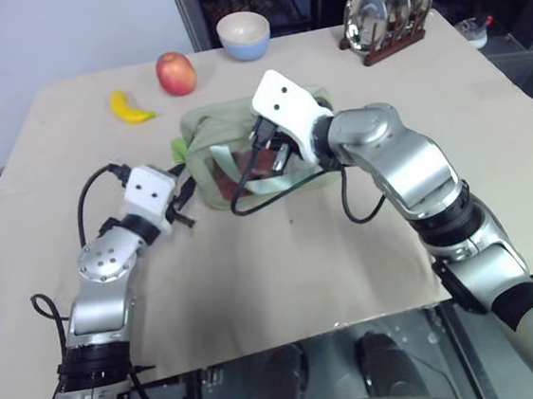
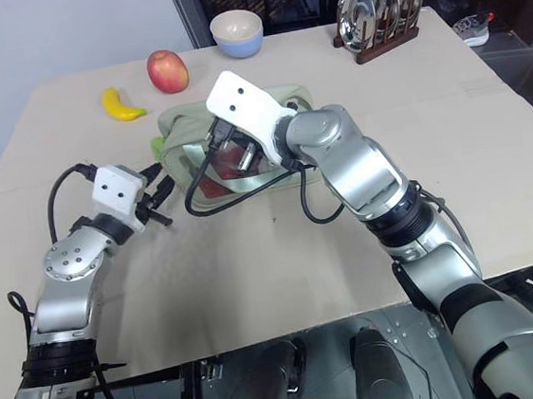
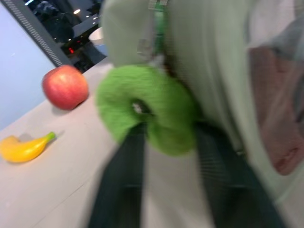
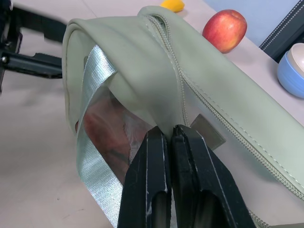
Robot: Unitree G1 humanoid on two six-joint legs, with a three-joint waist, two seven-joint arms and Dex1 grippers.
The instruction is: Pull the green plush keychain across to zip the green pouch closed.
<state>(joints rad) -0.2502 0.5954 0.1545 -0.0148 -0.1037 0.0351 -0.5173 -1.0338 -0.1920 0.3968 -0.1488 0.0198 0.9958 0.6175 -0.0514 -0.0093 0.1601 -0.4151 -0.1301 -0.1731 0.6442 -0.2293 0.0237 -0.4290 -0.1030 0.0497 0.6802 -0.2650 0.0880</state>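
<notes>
The pale tan surface (image 1: 284, 274) carries the green pouch (image 1: 210, 134) near its middle, a banana (image 1: 129, 107) and an apple (image 1: 176, 73) beyond it, a blue-and-cream bowl (image 1: 244, 35), and a rack of metal plates (image 1: 387, 8) at the far edge.

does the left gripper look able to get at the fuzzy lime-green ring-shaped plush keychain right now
Probably yes. In the left wrist view the fuzzy lime-green ring-shaped plush keychain hangs at the end of the pale sage-green fabric pouch, right at the left gripper fingertips, with nothing in between. The right gripper pinches the pouch elsewhere.
</notes>
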